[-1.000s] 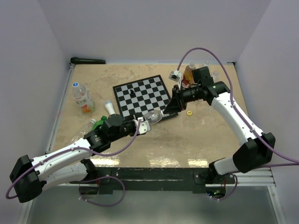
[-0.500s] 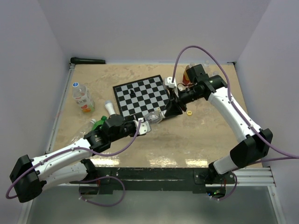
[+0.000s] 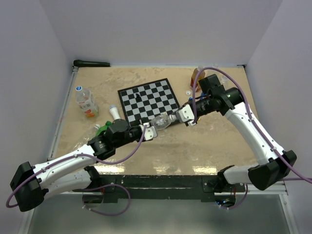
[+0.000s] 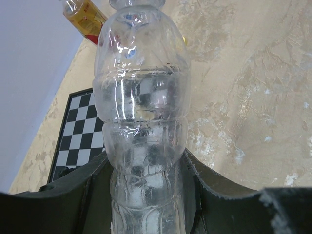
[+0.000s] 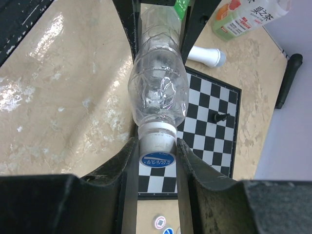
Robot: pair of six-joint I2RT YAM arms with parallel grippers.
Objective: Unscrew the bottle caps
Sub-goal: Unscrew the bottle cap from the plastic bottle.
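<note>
My left gripper (image 3: 151, 128) is shut on the lower body of a clear label-less bottle (image 3: 160, 122) and holds it lying over the near right corner of the chessboard. In the left wrist view the bottle (image 4: 141, 107) fills the gap between the jaws of the left gripper (image 4: 146, 195). Its cap (image 5: 157, 148), white with a blue top, points at my right gripper (image 5: 157, 144), whose fingers (image 5: 127, 161) press on both sides of it. In the top view the right gripper (image 3: 175, 117) meets the bottle's neck end.
A chessboard (image 3: 146, 100) with one black piece (image 3: 138, 97) lies mid-table. An orange-labelled bottle (image 3: 85, 102), a white tube (image 3: 114, 113) and a green bottle (image 3: 101, 129) lie at the left. Another bottle (image 3: 197, 75) and loose caps (image 3: 189, 91) are at the back right.
My right gripper has turned about its wrist at the bottle's neck; its jaws now sit around the cap. The left gripper and the bottle have held still.
</note>
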